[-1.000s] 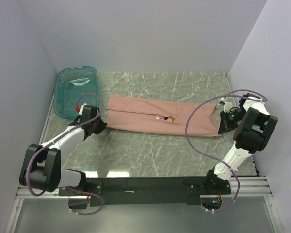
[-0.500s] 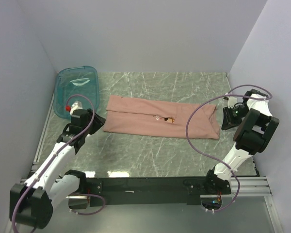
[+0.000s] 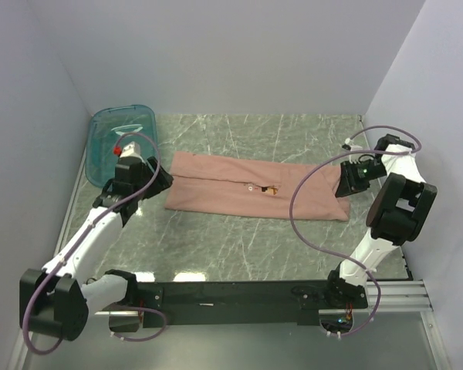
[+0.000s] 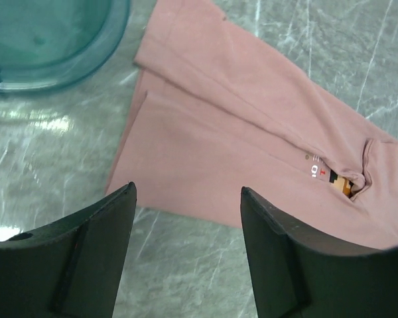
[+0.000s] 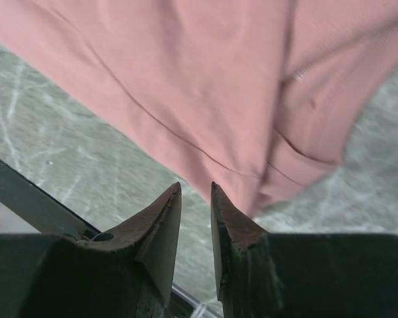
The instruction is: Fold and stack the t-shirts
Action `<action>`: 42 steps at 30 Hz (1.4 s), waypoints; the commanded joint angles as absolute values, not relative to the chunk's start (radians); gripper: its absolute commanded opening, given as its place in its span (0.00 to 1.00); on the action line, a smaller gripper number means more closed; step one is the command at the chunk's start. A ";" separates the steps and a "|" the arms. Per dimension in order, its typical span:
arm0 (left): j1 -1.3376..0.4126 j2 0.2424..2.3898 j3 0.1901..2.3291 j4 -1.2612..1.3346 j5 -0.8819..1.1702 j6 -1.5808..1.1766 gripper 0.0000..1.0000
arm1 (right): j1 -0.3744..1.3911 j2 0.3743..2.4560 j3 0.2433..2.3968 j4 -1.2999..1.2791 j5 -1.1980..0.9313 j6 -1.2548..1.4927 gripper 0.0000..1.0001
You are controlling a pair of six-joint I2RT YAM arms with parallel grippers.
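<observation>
Black grippers, two, both empty: left gripper gaping wide, right gripper barely cracked open, each over an end of the one pink t-shirt folded lengthwise on the table, print half-buried in a crease.

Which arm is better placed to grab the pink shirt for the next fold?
Probably left: the left gripper hangs wide open at one end of the t-shirt; the right gripper is barely open.
</observation>
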State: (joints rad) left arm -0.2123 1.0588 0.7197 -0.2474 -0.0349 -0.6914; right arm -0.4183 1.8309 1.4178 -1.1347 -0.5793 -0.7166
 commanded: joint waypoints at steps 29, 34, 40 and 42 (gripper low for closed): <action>-0.207 0.937 0.675 -0.290 0.034 -0.667 0.70 | -0.124 2.273 2.072 -1.111 -0.289 -0.716 0.50; -0.207 0.942 0.684 -0.314 0.026 -0.673 0.69 | -0.103 2.332 2.135 -1.091 -0.218 -0.739 0.50; -0.207 0.946 0.683 -0.313 0.026 -0.684 0.69 | -0.089 2.362 2.128 -1.081 -0.187 -0.778 0.50; -0.207 0.945 0.680 -0.313 0.021 -0.686 0.69 | -0.083 2.355 2.100 -1.071 -0.198 -0.788 0.50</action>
State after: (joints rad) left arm -0.2108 0.9531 0.6785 -0.3233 0.0360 -0.6743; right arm -0.0933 2.3550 2.0937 -1.0912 -0.2173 -0.7528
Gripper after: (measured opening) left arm 0.693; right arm 0.503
